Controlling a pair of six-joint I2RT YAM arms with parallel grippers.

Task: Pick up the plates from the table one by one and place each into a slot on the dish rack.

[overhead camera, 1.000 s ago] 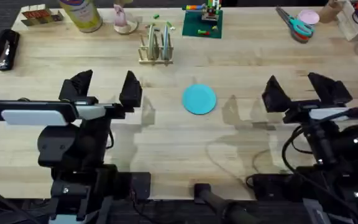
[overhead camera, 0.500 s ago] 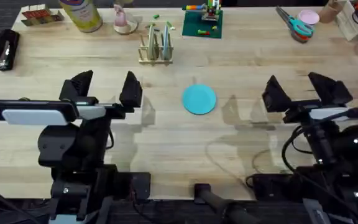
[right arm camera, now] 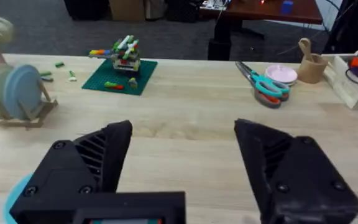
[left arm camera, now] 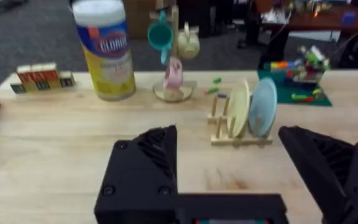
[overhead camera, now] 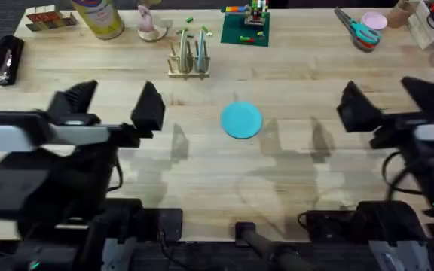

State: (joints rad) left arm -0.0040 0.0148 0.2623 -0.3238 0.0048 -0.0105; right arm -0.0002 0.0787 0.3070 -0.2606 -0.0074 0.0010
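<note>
Flat turquoise round plastic plate lies alone on the light wooden plank surface, face up, plain, thin-rimmed, unmarked. It sits between the two pairs of black fingers, touched by neither; a sliver of its edge shows beside the right arm's own finger in the right wrist view.

Left gripper: fingers spread wide, nothing between them, hovering over bare wood. Right gripper: fingers likewise wide apart and empty.

Small light-wood dish rack with thin upright dowels stands well beyond the left fingers, farther back on the surface than the turquoise plate. Two plates already stand on edge in its slots: a pale green-white round plate and, just beside it, a bluish round plate, both upright and slightly leaning, close together with dowels between them.

Past the rack, along the far edge of the surface: yellow wipes canister with white lid, small wooden mug stand with a teal cup, green square brick baseplate with a colourful brick build. Teal-handled scissors lie beyond the right fingers.
</note>
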